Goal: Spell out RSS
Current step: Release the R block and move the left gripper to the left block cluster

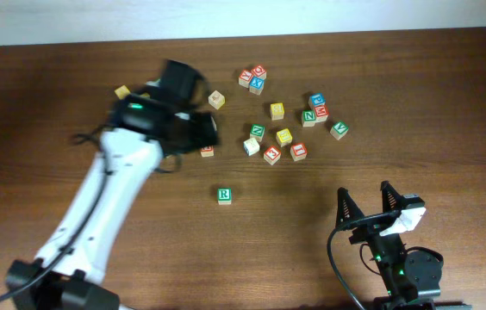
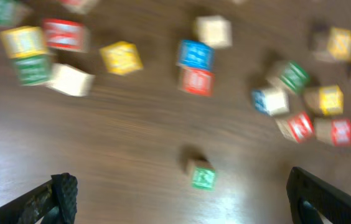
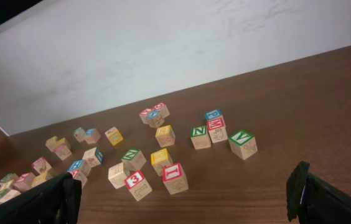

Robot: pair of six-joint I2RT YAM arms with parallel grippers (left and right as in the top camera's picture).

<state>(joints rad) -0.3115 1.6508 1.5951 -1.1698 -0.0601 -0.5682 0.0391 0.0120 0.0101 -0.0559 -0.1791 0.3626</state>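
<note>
A green R block [image 1: 224, 195] stands alone on the brown table [image 1: 415, 95], in front of the scattered letter blocks. It also shows in the blurred left wrist view [image 2: 202, 177], just beyond the jaws. My left gripper [image 1: 210, 133] hovers over the left side of the block cluster, open and empty [image 2: 185, 196]. My right gripper [image 1: 368, 209] is open and empty near the front right of the table, apart from all blocks [image 3: 185, 193]. I cannot read an S on any block.
Several letter blocks lie scattered at the back middle, among them a red 3 block [image 3: 137, 184], a red I block [image 3: 175, 178], a green N block [image 1: 258, 131] and a green V block [image 1: 339, 130]. A yellow block [image 1: 122, 91] lies at the far left.
</note>
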